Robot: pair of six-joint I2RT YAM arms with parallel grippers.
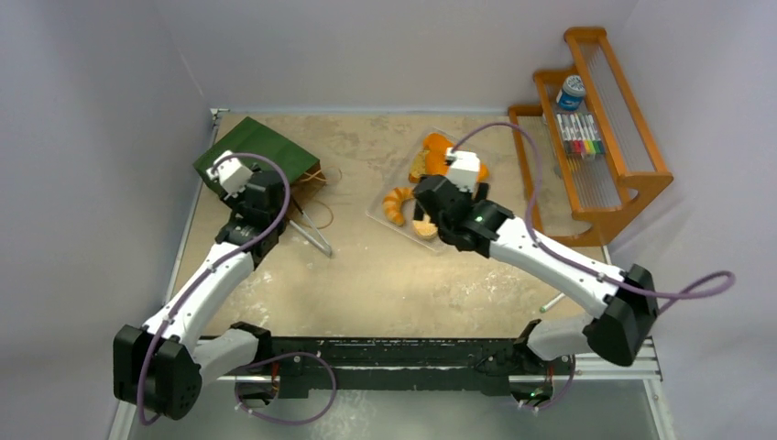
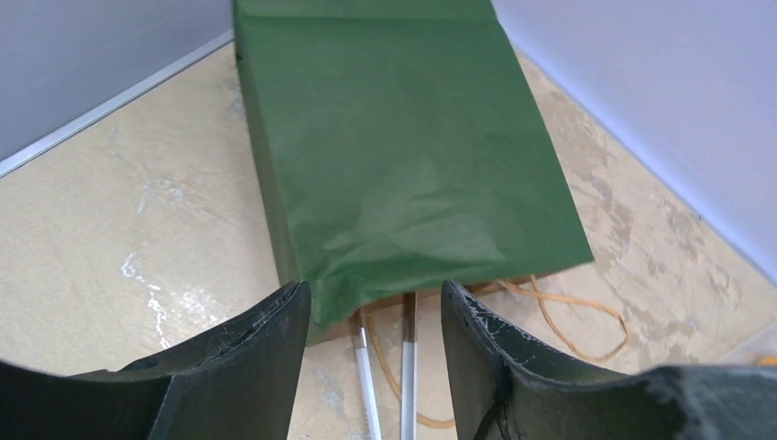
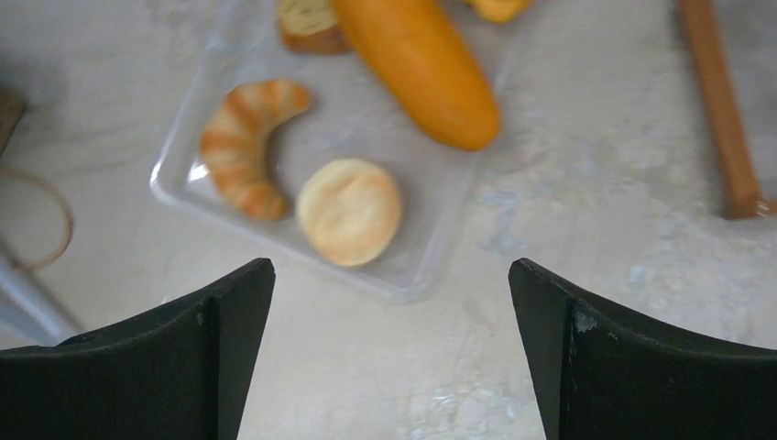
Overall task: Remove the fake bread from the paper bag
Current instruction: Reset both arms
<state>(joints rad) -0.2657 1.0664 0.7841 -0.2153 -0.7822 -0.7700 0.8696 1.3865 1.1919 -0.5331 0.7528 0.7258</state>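
Gaping wide and holding nothing, the right gripper (image 3: 389, 268) hangs above the near rim of one clear plastic tray (image 3: 414, 275). All the fake bread (image 1: 438, 145) that can be seen lies in that tray, beyond the fingertips. Five pieces show in the right wrist view. The round bun (image 3: 349, 211) is nearest and sits between the lines of the two fingers. The croissant (image 3: 240, 147) is just left of it, and the long loaf (image 3: 417, 69) lies farther back. A crusted slice (image 3: 307, 23) and an orange piece (image 3: 499, 7) are cut off by the upper edge.

The left gripper (image 2: 374, 293) also has its jaws apart and empty, with the tips just short of the mouth of the single paper bag (image 2: 403, 156). The bag lies flat on its side, dark green face up, and its inside cannot be seen. One pair of metal tongs (image 2: 408, 367) runs out from under the mouth, between the fingers. Tan string handles (image 2: 586, 321) loop beside it.

The table (image 2: 137, 229) is mottled beige with pale scuffs. At its far right stands one orange wooden rack (image 1: 632, 174) holding a row of markers (image 1: 579, 135) and a blue-lidded jar (image 1: 571, 92). Plain pale grey-lilac walls (image 1: 366, 46) close in the back and sides.
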